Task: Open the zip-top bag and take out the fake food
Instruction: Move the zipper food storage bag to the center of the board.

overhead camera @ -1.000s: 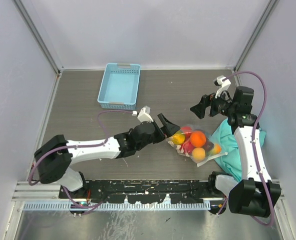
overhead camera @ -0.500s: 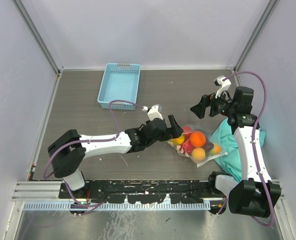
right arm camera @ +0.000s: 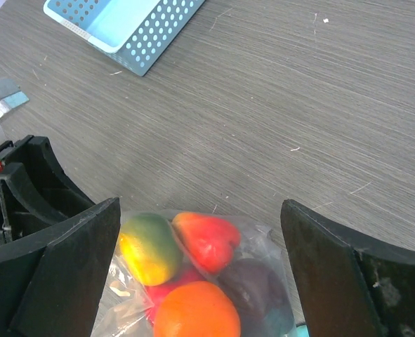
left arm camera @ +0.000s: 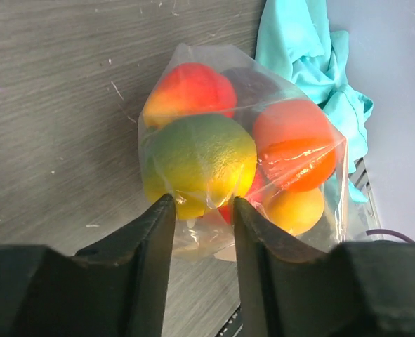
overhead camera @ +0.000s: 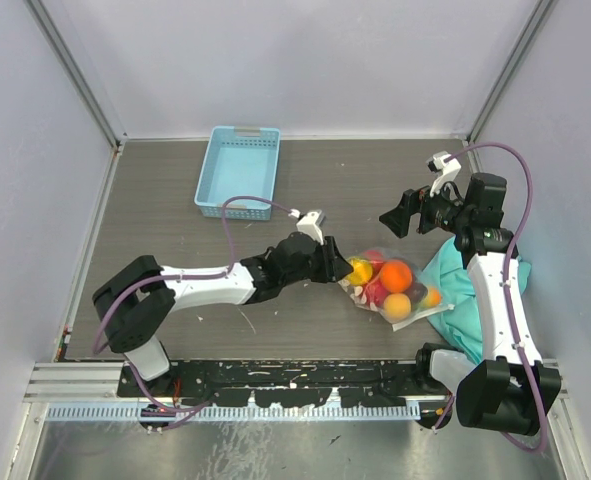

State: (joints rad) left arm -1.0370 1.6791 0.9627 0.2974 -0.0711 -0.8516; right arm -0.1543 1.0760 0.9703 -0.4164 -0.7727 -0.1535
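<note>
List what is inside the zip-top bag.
Through the clear zip-top bag: a yellow-green fruit, a red-yellow one, an orange one, a yellow-orange one and a dark purple one. A red piece beneath is mostly covered; anything deeper is hidden.

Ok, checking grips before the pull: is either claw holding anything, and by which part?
Left claw straddles the zip-top bag's left edge; whether it grips cannot be told. Right claw is open, holding nothing.

Left gripper (left arm camera: 201,202) fingers cover the near edge of the zip-top bag (left arm camera: 263,161); can't tell if plastic is pinched. Right wrist view crops the bag's lower part. Teal cloth (overhead camera: 462,312) beside the bag runs partly under it. Dark piece of fake food (right arm camera: 253,277) inside the bag: type unreadable.
</note>
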